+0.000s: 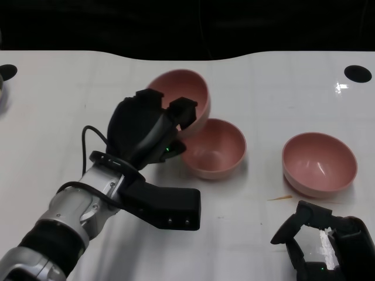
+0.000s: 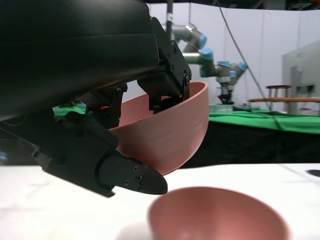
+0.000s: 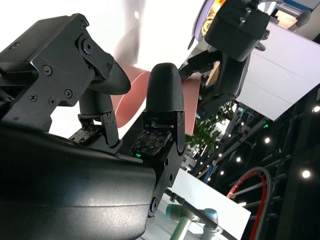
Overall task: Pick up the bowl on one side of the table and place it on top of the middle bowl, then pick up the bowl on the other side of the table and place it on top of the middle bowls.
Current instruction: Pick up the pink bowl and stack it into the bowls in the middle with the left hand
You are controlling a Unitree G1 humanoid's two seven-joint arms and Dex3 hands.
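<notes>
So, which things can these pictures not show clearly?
- Head view: the left hand covers the near rim of the held bowl, hiding the grip there.
- Head view: the right hand is cut off by the bottom edge.
- Left wrist view: the middle bowl is cut off by the edge.

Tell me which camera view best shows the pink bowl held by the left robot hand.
The left wrist view: the tilted pink plastic bowl is in the middle of it, lifted clear above the middle pink bowl, fingers over its rim. The head view shows the held bowl partly hidden behind the left robot hand. The right wrist view does not clearly show it.
</notes>
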